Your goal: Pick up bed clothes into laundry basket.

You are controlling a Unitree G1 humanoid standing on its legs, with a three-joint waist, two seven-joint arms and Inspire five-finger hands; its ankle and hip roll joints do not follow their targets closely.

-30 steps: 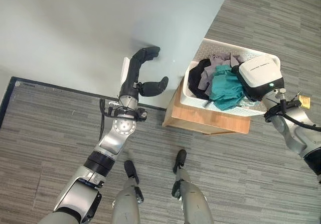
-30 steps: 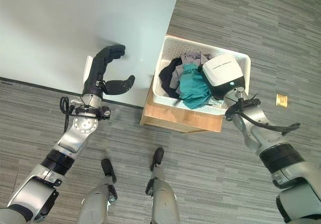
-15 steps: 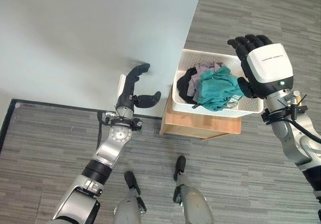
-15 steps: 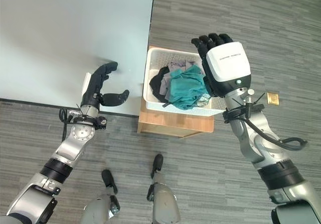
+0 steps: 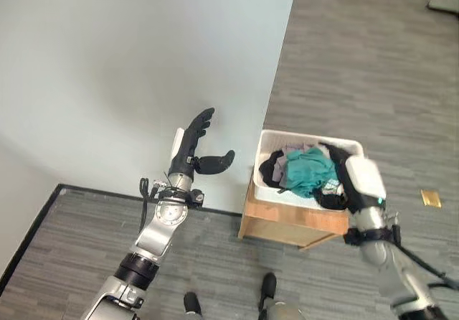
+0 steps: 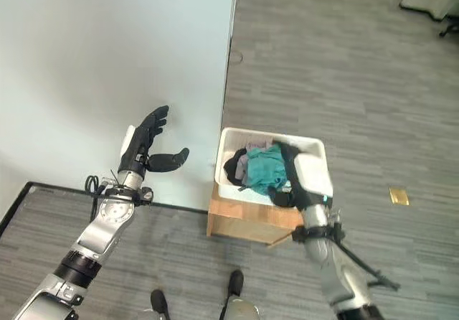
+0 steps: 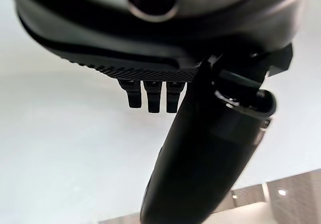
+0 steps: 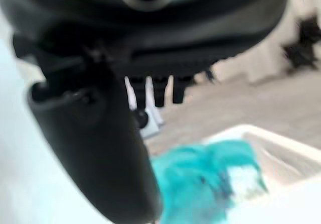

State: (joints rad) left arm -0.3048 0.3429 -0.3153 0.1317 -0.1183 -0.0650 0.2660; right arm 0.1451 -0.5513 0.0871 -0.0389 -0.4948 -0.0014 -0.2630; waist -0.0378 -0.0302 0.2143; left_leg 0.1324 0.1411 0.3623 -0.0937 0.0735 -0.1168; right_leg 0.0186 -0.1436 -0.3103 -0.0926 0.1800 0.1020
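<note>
Both hands are seen empty with fingers straight: the left hand (image 5: 195,142) is raised in front of the pale wall, the right hand (image 5: 353,184) is held at the right rim of the laundry basket (image 5: 267,144). Teal and dark clothes (image 5: 310,173) are piled inside the basket, touching the right hand's left side; that hand is nearer.

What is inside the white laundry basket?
The white laundry basket holds a teal garment on top, with black cloth and grey cloth beside it. The right hand and the heap hide whatever lies deeper.
</note>
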